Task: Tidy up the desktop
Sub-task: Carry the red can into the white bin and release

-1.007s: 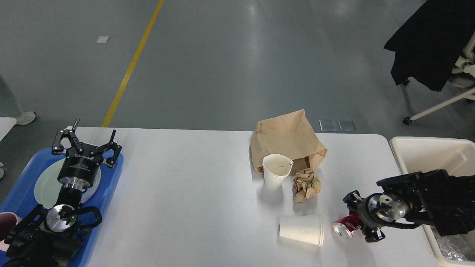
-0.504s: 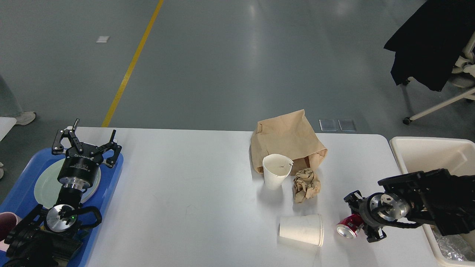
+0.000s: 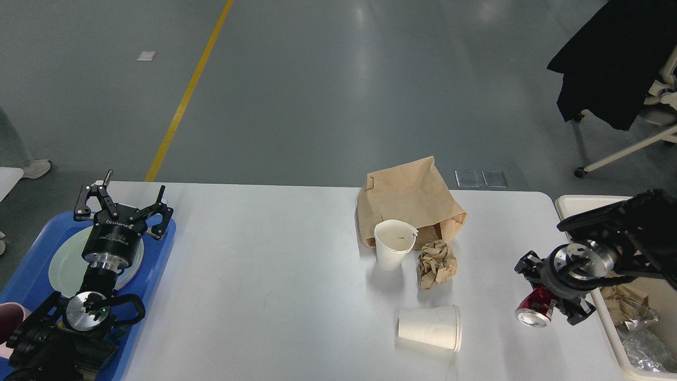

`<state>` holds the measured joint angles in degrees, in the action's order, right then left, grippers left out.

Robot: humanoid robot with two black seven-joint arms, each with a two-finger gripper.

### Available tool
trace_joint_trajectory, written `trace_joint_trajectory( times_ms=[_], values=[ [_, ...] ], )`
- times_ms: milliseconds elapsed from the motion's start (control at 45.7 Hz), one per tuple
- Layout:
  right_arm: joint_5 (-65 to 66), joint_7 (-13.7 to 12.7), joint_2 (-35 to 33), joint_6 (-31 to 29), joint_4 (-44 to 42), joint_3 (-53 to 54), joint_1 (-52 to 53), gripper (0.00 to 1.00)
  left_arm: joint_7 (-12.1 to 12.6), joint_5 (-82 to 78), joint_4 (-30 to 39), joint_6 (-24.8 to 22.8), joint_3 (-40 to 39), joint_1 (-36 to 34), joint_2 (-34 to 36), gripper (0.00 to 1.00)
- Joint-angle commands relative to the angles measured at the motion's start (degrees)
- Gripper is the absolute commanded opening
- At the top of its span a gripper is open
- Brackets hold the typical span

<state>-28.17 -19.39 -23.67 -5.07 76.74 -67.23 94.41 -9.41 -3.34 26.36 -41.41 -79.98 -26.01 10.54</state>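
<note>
The white desktop (image 3: 275,275) carries a brown paper bag (image 3: 410,203), an upright white paper cup (image 3: 392,244), a crumpled brown paper ball (image 3: 436,263) and a second white cup (image 3: 431,328) lying on its side. Near the desktop's right edge my right gripper (image 3: 545,293) is shut on a red can (image 3: 534,310), held above the surface with its silver end toward me. At the far left my left gripper (image 3: 124,203) hangs open and empty over the blue tray (image 3: 158,264).
A pale green plate (image 3: 63,264) lies in the blue tray. A cream bin (image 3: 624,222) with crumpled paper and foil stands off the right edge. A chair draped in black cloth (image 3: 613,63) stands at the back right.
My right gripper has lifted the red can off the desktop and carried it to the right and upward, toward the cream bin. The left arm has not moved.
</note>
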Motion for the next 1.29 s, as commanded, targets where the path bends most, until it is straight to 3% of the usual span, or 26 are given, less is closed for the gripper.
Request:
trace_joint_trajectory(
  times_ms=[0,109,285,372,613,810,1007,1182,1270],
  values=[
    [1.19,0.49,-0.06,-10.64,6.83,-8.78,12.89,0.0,0.0,0.0,0.01,-0.07,0.0,0.0,0.01,0.96],
    [4.7,1.28,0.11,-16.54,13.33,-14.49,24.49,0.0,0.0,0.0,0.01,-0.07,0.0,0.0,0.01,0.96],
    [8.3,5.06,0.47,-25.5,20.11,-21.62,39.79,0.0,0.0,0.0,0.01,0.01,0.0,0.0,0.01,0.97],
    [9.62,7.17,0.56,-28.24,20.11,-23.47,40.68,0.0,0.0,0.0,0.01,0.01,0.0,0.0,0.01,0.96],
    [11.12,10.86,-1.81,-27.01,18.36,-27.59,39.11,0.0,0.0,0.0,0.01,-0.07,0.0,0.09,0.01,0.96],
    [22.09,10.34,-17.79,-27.0,2.13,-26.03,26.55,0.0,0.0,0.0,0.01,0.01,-0.09,0.09,0.01,0.96],
    [28.08,10.51,-26.33,-27.45,-16.69,-14.69,8.19,0.0,0.0,0.0,-0.08,0.01,0.0,0.09,0.01,0.96],
    [29.58,10.51,-26.43,-26.48,-33.74,2.17,-14.83,0.0,0.0,0.0,-0.08,-0.07,0.0,0.0,0.01,0.96],
    [29.58,10.78,-22.75,-25.95,-44.9,9.91,-27.67,0.0,0.0,0.0,-0.08,0.01,0.0,0.09,0.01,0.96]
  ],
)
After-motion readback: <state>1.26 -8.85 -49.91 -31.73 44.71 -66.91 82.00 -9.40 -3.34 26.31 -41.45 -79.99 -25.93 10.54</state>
